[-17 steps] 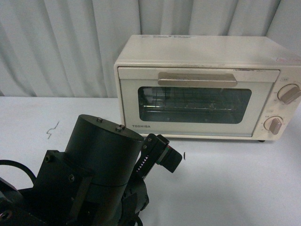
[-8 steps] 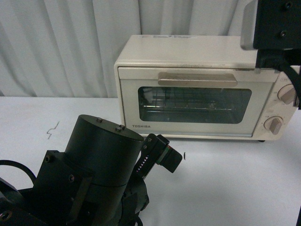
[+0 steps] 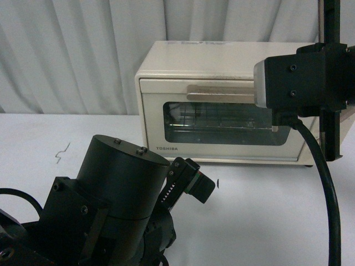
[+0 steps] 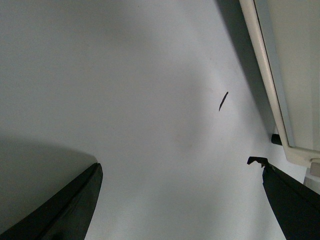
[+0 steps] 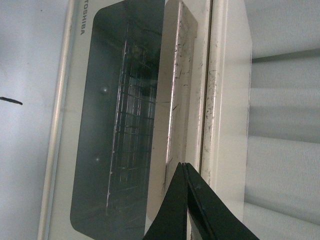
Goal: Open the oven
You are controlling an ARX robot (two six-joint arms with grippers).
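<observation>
Currently, front view: oven (image 3: 222, 133) stands shut at 1 o'clock on the table (image 3: 277, 210); right arm (image 3: 299, 83) covers its right end. Left wrist view: left gripper (image 4: 175, 165) spread wide above the table. Right wrist view: right gripper (image 5: 184, 172) fingers pressed together, just beside the handle (image 5: 172, 100).

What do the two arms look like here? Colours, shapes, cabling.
Left arm: matte black cylindrical housing, small screw heads, toothed strip by the black left claw. Right arm: black boxy block, silver-grey end face, thick black cable, flat black rail. The right claw: dark tapered fingers.
</observation>
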